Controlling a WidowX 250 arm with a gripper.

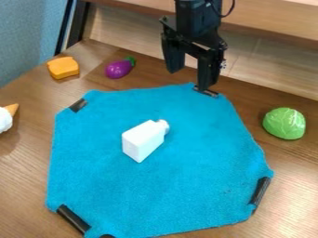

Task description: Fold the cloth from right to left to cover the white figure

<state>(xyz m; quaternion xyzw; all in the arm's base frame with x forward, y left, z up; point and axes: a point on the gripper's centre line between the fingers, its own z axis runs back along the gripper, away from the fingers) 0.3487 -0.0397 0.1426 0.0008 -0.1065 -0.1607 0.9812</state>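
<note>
The black gripper (190, 80) hangs at the top of the view, over the far edge of the blue cloth (180, 186). Its two fingers are apart with nothing between them; the right one is by a black piece on the cloth's top corner, and I cannot tell if it touches. The cloth lies spread flat, with black pieces at several corners. A white bottle-shaped figure (142, 141) rests on its upper middle, uncovered, below and left of the gripper.
A green cabbage (284, 123) sits right of the cloth. Beyond its upper left are a purple eggplant (118, 69) and an orange-yellow block (63, 68). A white-topped cone (5, 119) is at the left edge. A wooden ledge (273, 23) runs along the back.
</note>
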